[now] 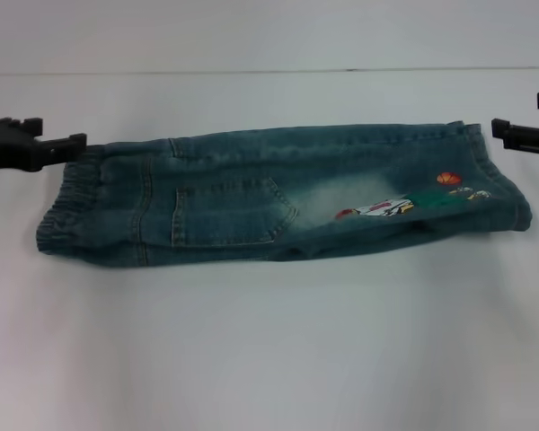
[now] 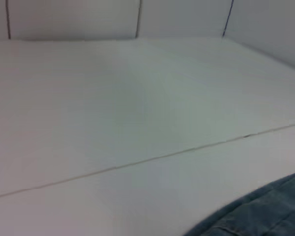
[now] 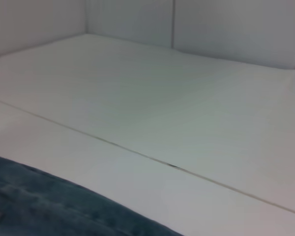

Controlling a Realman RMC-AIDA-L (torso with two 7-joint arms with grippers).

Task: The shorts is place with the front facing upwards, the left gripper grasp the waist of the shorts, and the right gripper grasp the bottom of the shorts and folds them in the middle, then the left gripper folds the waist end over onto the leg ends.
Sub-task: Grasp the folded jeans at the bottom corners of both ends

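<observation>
Shorts [image 1: 278, 193] folded lengthwise, grippers flanking.
Left gripper [image 1: 72, 141] hovers near the waist [image 1: 67, 211], right gripper [image 1: 501, 130] nears the leg ends [image 1: 499, 193] (finger state: cannot tell).

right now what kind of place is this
Probably a robot test bench or lab workspace, not a home: a plain white tabletop with bare white wall panels behind, a single pair of blue denim shorts laid out, and black grippers at both ends.

The left pincer [image 1: 72, 141] and the right pincer [image 1: 501, 131] are cut by the picture edges. Each wrist view shows only one denim corner of the shorts [image 2: 265, 211].
</observation>
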